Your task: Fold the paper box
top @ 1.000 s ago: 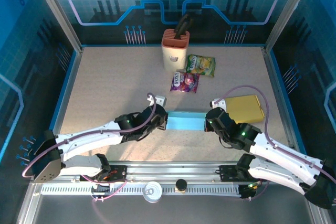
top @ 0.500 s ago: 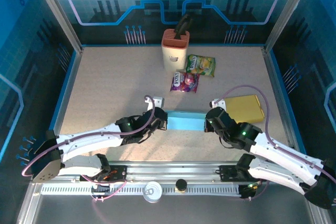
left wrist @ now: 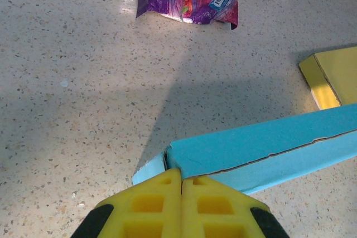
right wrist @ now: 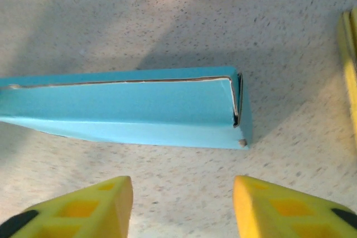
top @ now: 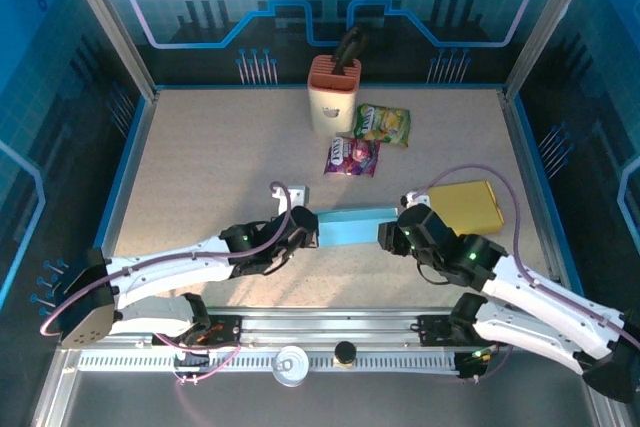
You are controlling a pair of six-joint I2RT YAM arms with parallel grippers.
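Locate paper box (top: pixel 350 226) at mid-surface (top: pixel 220 167), between both grippers. Observe left gripper (left wrist: pixel 181 172) jaws clenched on its left end. Observe right gripper (right wrist: pixel 183 185) jaws released, spread just short of its right end.

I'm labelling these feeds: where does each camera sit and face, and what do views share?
Top external: above and behind the robot, looking down on the table; left hand and right hand at the paper box's ends.
Left wrist: on that wrist, looking ahead past its shut fingers pinching the paper box.
Right wrist: looks down between its open fingers at the box's other end.
Shared: paper box, purple bag.
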